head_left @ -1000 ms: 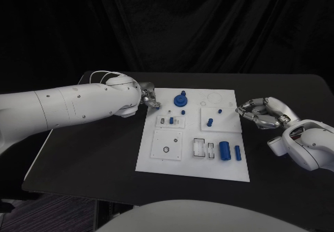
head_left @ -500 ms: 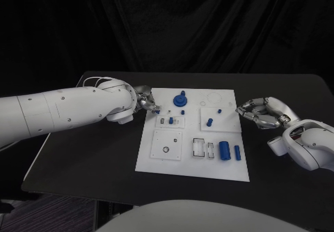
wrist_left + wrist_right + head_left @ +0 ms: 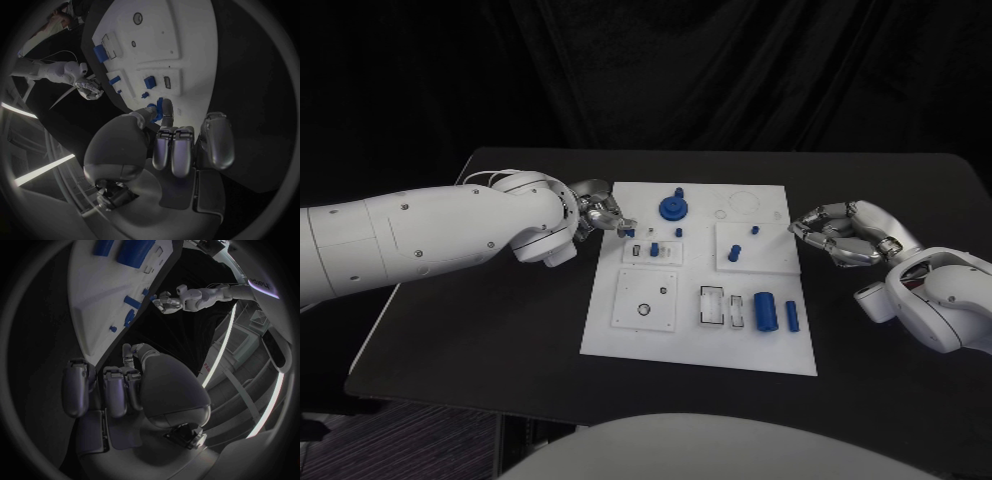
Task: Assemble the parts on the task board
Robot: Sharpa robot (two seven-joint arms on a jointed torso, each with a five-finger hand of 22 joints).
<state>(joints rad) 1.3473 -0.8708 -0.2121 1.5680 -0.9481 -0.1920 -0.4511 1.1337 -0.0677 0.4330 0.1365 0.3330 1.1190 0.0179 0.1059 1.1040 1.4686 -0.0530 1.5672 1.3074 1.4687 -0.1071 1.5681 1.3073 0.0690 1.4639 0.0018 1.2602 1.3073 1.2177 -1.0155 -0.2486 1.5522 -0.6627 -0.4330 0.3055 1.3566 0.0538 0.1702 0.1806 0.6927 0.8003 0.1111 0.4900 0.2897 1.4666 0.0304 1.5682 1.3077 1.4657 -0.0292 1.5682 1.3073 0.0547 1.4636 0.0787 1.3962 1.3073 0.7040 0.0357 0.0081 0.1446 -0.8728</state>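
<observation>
We have a small blue part pinched in our left hand at the task board's left edge. We should lower it squarely over its socket (keeping it upright). Our right hand rests curled, empty, beside the board.

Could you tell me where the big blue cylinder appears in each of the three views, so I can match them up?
Head view: the big cylinder lies on the board, towards its near right corner.
Left wrist view: it lies far from the fingers, beside the rectangular slots.
Right wrist view: it sits at the circle's rim, cut off.
Shared landmark: the white board.
</observation>
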